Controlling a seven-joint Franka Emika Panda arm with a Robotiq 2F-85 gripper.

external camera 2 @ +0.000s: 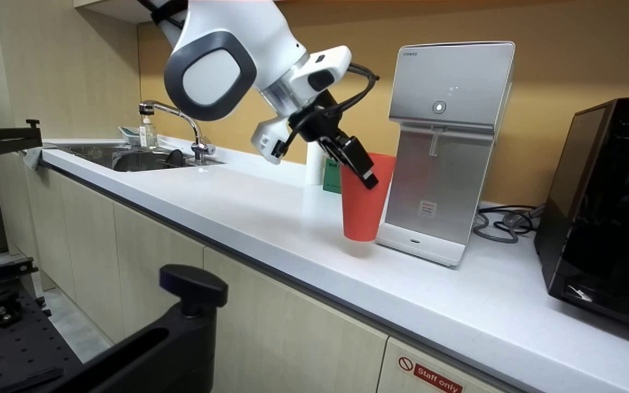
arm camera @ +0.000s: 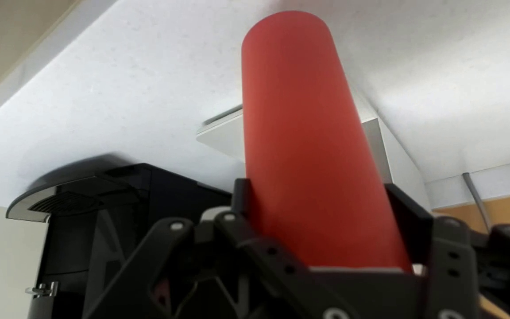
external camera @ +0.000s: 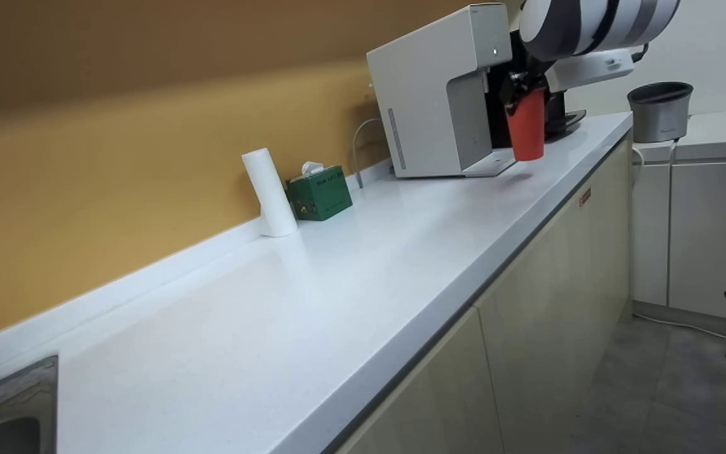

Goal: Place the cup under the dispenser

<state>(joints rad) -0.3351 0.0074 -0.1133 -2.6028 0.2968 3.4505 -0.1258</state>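
Observation:
The cup is red and roughly upright. It also shows in an exterior view and in the wrist view. My gripper is shut on its upper part, one finger on each side. The cup hangs a little above the counter, with a faint shadow beneath. The dispenser stands right beside it, with a silver front, a spout and a low white base. The cup is at the front side edge of that base, off to the side of the spout. In the wrist view the cup hides much of the dispenser.
A black machine stands on the dispenser's far side, also in the wrist view. A green tissue box and white roll stand by the wall. A sink lies at the counter's far end.

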